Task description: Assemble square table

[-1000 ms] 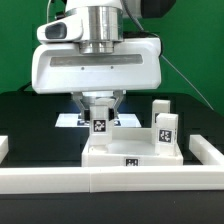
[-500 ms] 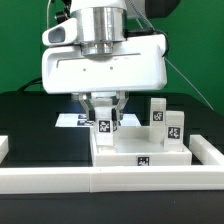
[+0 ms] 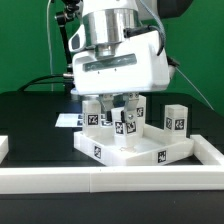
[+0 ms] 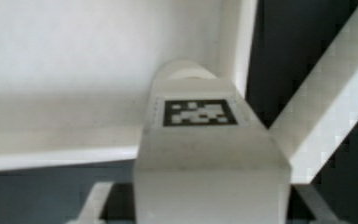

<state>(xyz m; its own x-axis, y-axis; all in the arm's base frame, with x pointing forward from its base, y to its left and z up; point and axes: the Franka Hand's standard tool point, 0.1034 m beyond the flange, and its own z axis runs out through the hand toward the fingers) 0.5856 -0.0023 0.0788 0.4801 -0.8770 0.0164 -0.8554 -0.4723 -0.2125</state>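
The white square table top lies on the black surface, turned so that a corner points at the front rail. Its pale surface fills the upper left of the wrist view. My gripper is shut on a white tagged leg and holds it upright at the top's front corner. In the wrist view that leg stands between the fingers, its tag facing the camera. Another leg stands at the top's left part. A third leg stands at its right corner.
A long white rail edges the front of the black surface and rises at the exterior view's right. The marker board lies behind the table top. A white block end shows at the left edge.
The gripper with its leg has moved toward the exterior view's right and turned. The table top has turned with it, from square-on to corner-forward, and the standing legs have shifted with it.
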